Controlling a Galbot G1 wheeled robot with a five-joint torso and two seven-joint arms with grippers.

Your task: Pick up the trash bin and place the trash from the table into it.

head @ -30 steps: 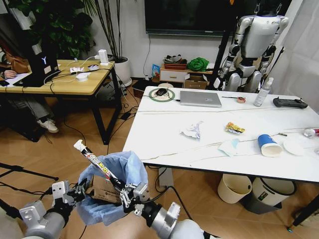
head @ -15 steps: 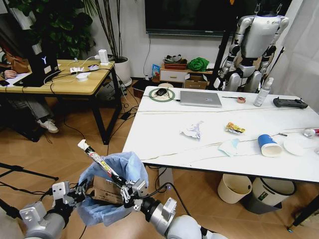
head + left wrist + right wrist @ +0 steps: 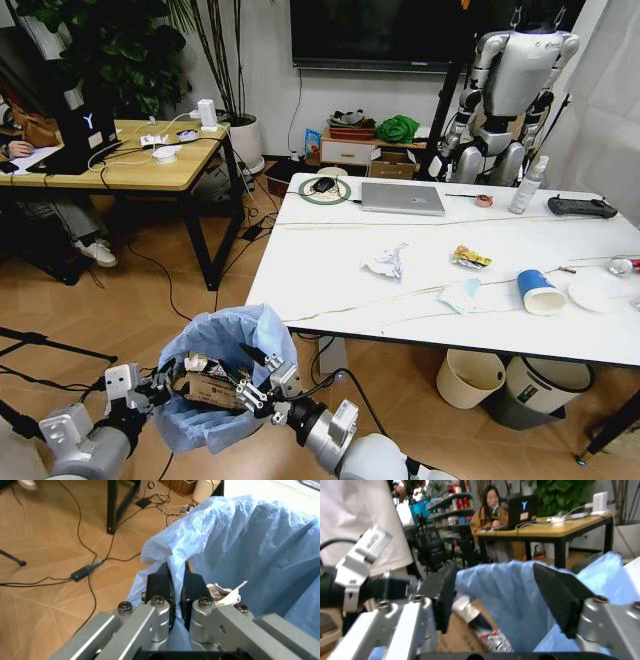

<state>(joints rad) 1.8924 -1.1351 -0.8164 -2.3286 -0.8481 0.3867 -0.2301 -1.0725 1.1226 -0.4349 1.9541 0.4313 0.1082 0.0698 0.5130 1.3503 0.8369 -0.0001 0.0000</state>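
The trash bin (image 3: 222,390), lined with a crinkly light-blue bag, hangs low at the front left, off the table's near corner. My left gripper (image 3: 168,384) is shut on the bag's rim (image 3: 176,578). Over the bin's mouth my right gripper (image 3: 250,388) stands open, fingers wide apart (image 3: 500,592) and holding nothing. Inside the bin lie brown cardboard (image 3: 208,388) and a printed wrapper (image 3: 487,639). On the white table (image 3: 330,290) rest crumpled paper (image 3: 386,262), a yellow snack wrapper (image 3: 470,258), a clear packet (image 3: 460,296), a blue cup (image 3: 538,292), a white lid (image 3: 590,294) and a can (image 3: 622,266).
A laptop (image 3: 402,198), spray bottle (image 3: 527,186) and black controller (image 3: 582,207) sit at the table's far side. Under the table stand a cream bin (image 3: 470,378) and a white-and-grey bin (image 3: 530,385). A wooden desk (image 3: 120,165) is at the left, a humanoid robot (image 3: 510,90) behind.
The long printed wrapper that stuck up from my right gripper has dropped into the bin. The right gripper has opened and sits lower over the bin's mouth.
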